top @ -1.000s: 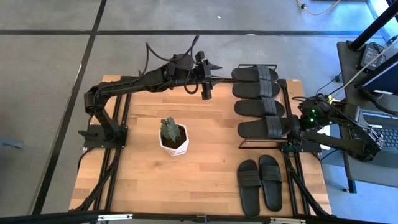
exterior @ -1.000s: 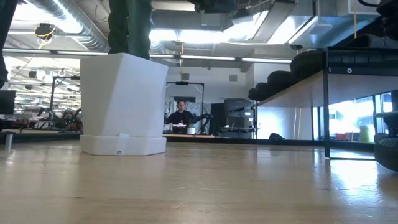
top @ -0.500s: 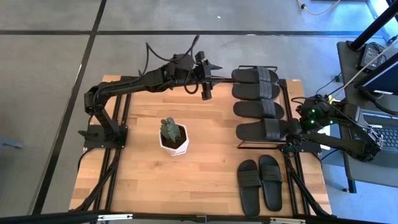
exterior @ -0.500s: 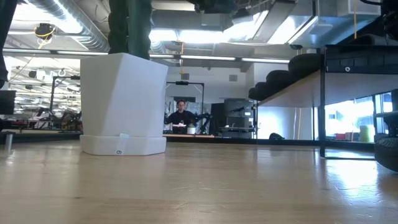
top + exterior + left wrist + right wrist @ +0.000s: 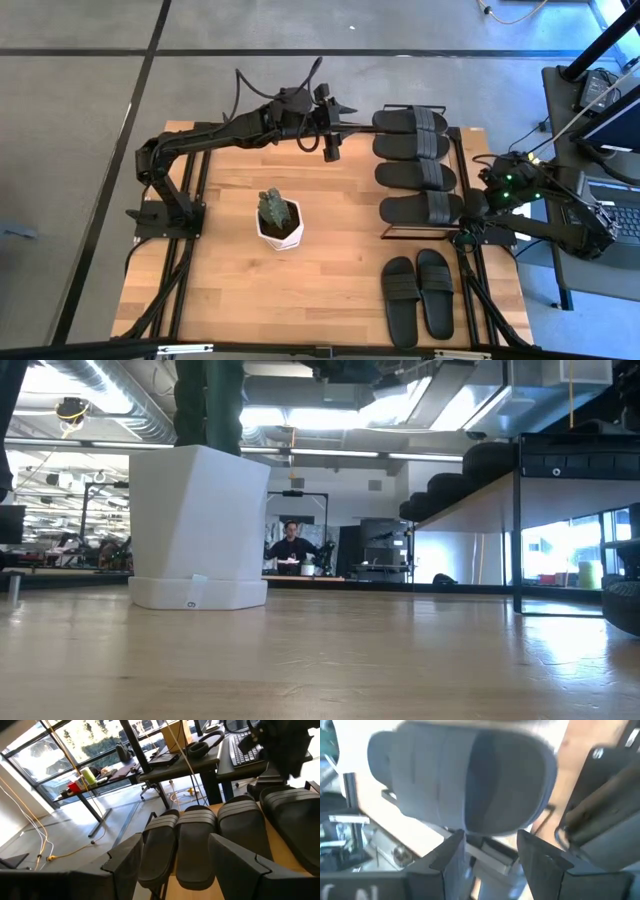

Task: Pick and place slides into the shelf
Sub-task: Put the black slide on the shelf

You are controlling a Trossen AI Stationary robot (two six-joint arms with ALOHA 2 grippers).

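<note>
Several black slides lie side by side on the shelf (image 5: 455, 135) at the table's far right; the nearest to me is slide (image 5: 420, 208). Two more slides (image 5: 400, 300) (image 5: 435, 290) lie soles down on the table in front of the shelf. My right gripper (image 5: 468, 208) stands open at the right end of that nearest shelf slide (image 5: 465, 785), which fills the right wrist view just beyond the fingertips (image 5: 491, 840). My left gripper (image 5: 332, 150) hangs open at the shelf's left side, level with the far slides (image 5: 195, 845), touching nothing.
A white pot with a small green plant (image 5: 280, 225) stands mid-table and fills the left of the low view (image 5: 200, 525). Bare wood lies at the near left. Desks with computer gear stand past the table's right edge, and a person sits far back in the room.
My right gripper has tipped a little and drawn slightly toward the table's right edge. The nearest slide on the shelf has shifted a little toward the table's left, and the shelf's leg in the low view has shifted with it.
</note>
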